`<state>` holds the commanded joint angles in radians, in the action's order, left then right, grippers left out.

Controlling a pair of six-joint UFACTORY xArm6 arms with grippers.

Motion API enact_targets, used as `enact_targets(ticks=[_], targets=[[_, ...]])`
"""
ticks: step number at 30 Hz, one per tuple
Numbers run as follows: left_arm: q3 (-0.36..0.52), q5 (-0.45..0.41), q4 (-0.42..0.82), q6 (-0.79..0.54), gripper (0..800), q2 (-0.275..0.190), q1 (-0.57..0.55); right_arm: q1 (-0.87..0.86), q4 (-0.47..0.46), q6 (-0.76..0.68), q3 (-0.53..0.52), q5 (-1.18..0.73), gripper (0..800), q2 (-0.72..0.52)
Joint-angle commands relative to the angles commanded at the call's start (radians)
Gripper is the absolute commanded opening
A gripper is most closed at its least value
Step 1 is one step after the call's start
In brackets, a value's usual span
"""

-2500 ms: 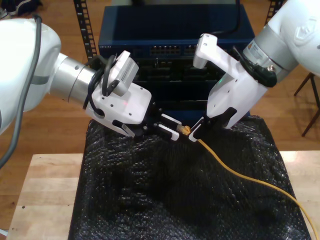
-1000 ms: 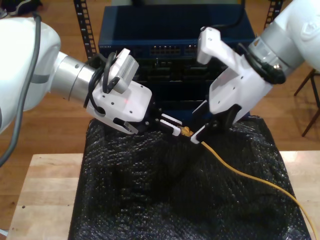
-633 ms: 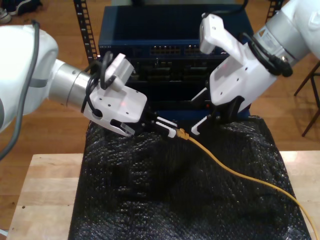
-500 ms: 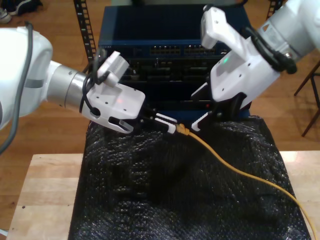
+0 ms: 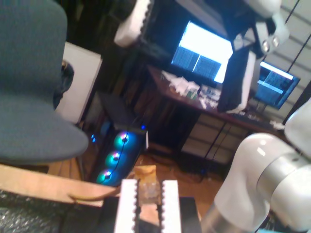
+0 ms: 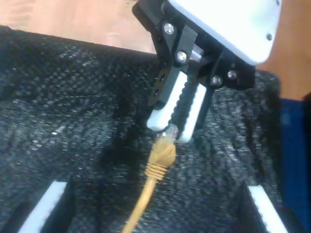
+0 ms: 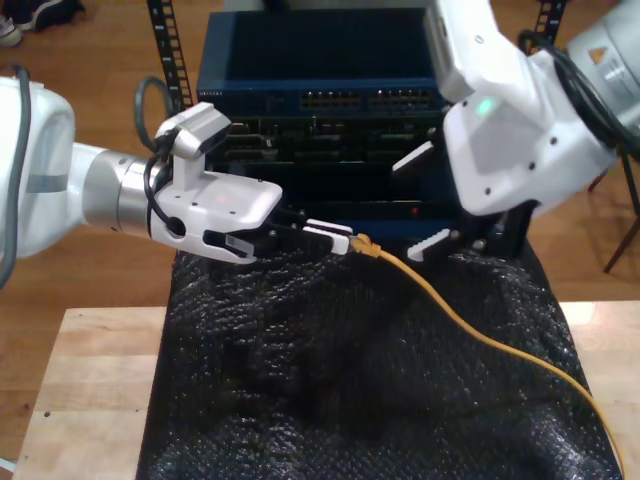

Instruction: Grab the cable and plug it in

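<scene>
My first pincer point(image 7: 335, 238) is pressed together on the cable point(image 7: 470, 330), pinching the small clear plug at its tip between two white ribbed pads. The first wrist view shows that plug point(image 5: 148, 190) close up, clear and blurred, wedged between the pads point(image 5: 128, 206), with a yellow-orange strip of cable beyond it. The second wrist view shows the same grip from the front: my first pincer point(image 6: 176, 116) with its black linkages and silver screw heads, the plug point(image 6: 170, 131) caught at the pad tips and the ridged yellow boot point(image 6: 159, 158) hanging just below, the cable point(image 6: 141, 201) running down from it.

My second pincer point(image 7: 430, 205) stands spread, its two white fingertips well apart and holding nothing; in its own wrist view the white tips point(image 6: 46, 204) sit at either side, apart from the cable.

The exterior view shows the full run of the cable: from the plug at my first pincer it sags across the black cloth point(image 7: 330, 400), a bumpy, glinting woven sheet, toward the exterior view's lower right corner. The cloth covers a pale wooden worktop point(image 7: 90, 390). Behind stands a dark blue rack unit point(image 7: 310, 60) with rows of small ports point(image 7: 330, 100) on its face.
</scene>
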<state>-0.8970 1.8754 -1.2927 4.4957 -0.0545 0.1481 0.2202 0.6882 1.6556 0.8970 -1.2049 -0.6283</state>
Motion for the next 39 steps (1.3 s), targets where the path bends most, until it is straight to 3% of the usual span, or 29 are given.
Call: enact_targets(ticks=[10, 17, 31, 39], targets=[[0.017, 0.055, -0.074, 0.060, 7, 0.040, 0.043, 0.005, 0.002, 0.069, -0.066, 0.038, 773, -0.112], [0.044, 0.094, -0.117, 0.098, 7, 0.041, 0.048, 0.031, 0.002, 0.098, -0.120, 0.101, 771, -0.190], [0.074, 0.192, -0.184, 0.141, 6, 0.086, 0.052, 0.210, 0.000, 0.157, -0.193, 0.285, 767, -0.198], [0.074, 0.259, -0.187, 0.169, 6, 0.109, 0.051, 0.230, 0.000, 0.166, -0.218, 0.338, 757, -0.199]])
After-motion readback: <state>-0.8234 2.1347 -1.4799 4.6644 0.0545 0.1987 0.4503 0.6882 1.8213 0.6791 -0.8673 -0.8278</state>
